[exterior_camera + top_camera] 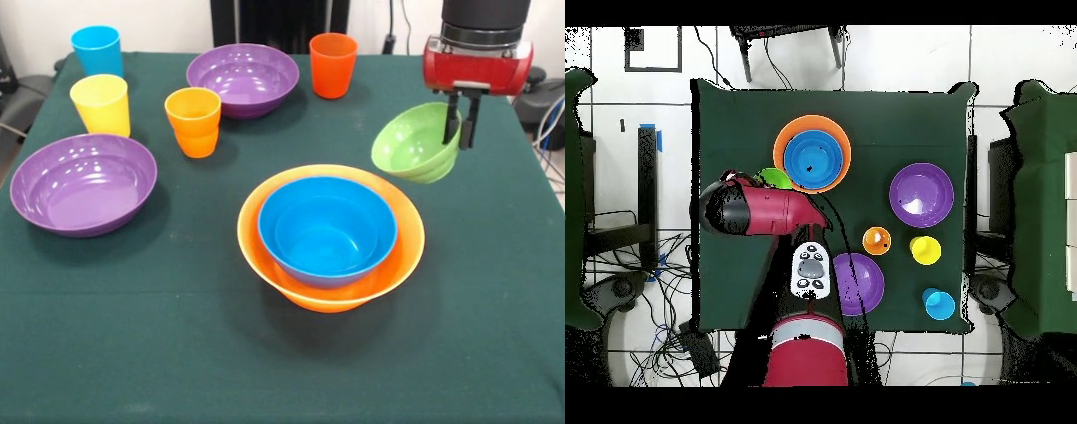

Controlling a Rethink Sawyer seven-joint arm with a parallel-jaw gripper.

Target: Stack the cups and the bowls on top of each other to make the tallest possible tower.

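My jaws: my gripper (462, 132) pinches the rim of the small green plastic bowl (413, 143), lifted and tilted, just right of the tower.
Done: deep blue bowl (327, 228) nested in the large orange bowl (402, 256).
Left: two wide purple bowls (84, 184), plus light blue, yellow, orange and red-orange cups (192, 121), unstacked at the left and back.

the hand (463, 132) grips the rim of the green bowl (415, 143), holding it tilted above the bench (132, 353). below it the blue bowl (327, 228) sits nested in the orange bowl (402, 256). two purple bowls (83, 184) and four cups (192, 121) stand apart at the left and back.
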